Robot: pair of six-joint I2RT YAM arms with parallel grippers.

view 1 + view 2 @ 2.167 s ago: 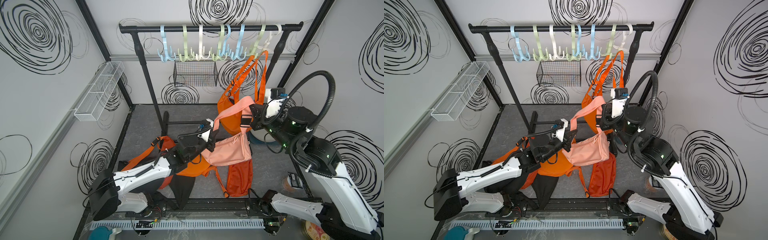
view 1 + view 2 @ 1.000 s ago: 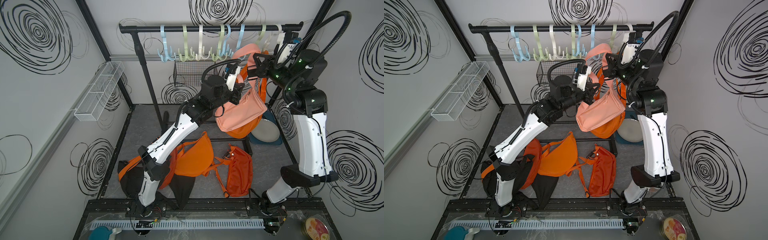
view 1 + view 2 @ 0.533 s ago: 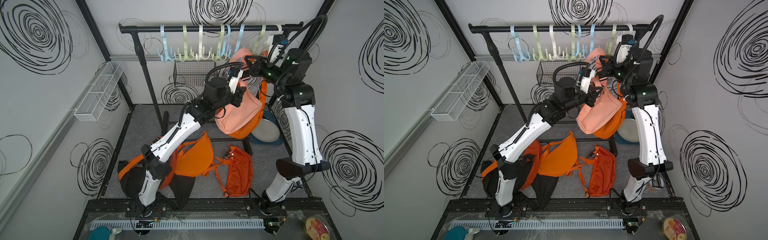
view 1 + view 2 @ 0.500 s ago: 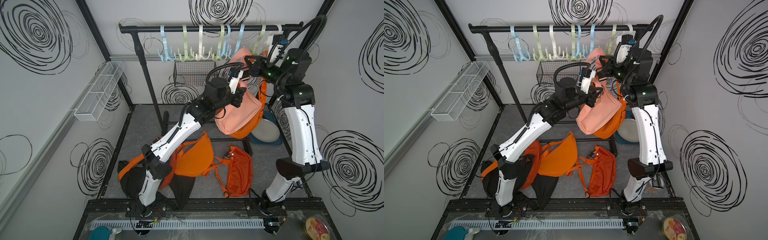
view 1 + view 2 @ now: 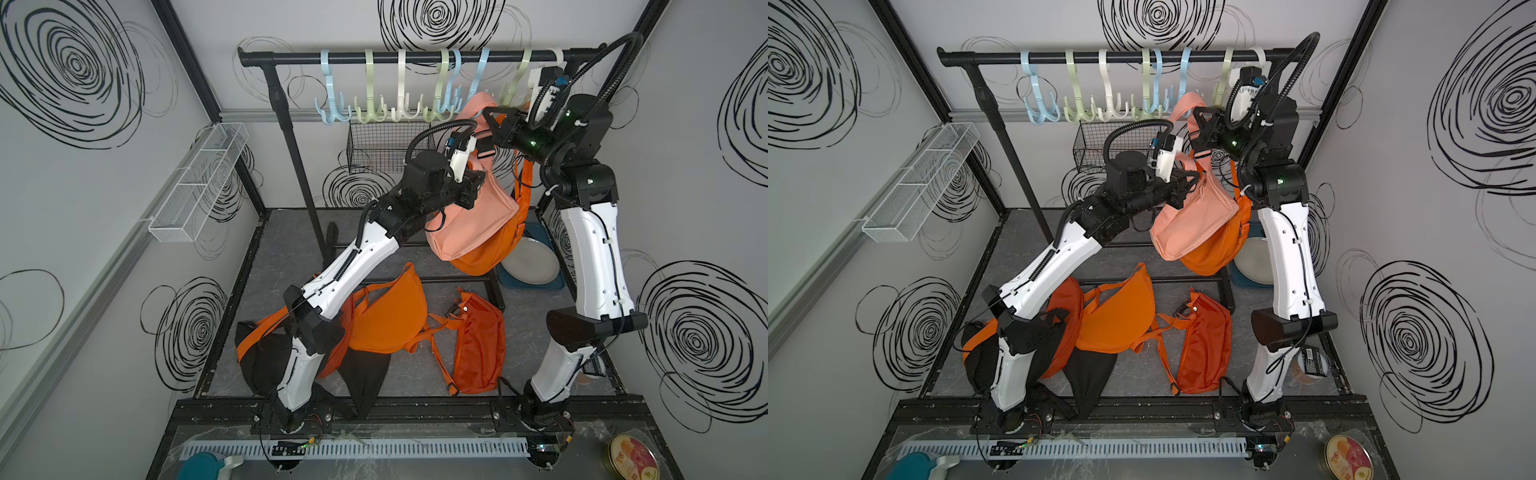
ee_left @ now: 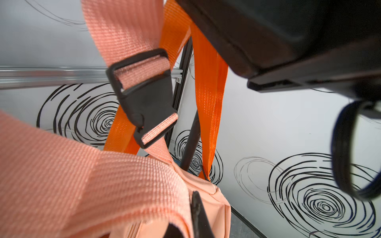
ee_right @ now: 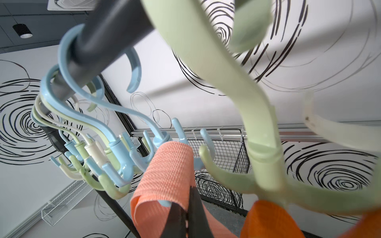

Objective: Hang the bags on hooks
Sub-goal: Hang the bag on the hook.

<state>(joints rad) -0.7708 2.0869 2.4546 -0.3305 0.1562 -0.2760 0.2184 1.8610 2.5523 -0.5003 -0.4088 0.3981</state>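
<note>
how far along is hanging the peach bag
Done: an orange bag hangs from a green hook. In hand: left gripper and right gripper shut on the strap of the peach bag, its loop against a blue hook. Left: seat the strap on a prong, then release.

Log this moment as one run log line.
step: hanging peach bag | left end effector: shut on strap | right end effector: shut on strap | strap: at blue hook, seating unclear
</note>
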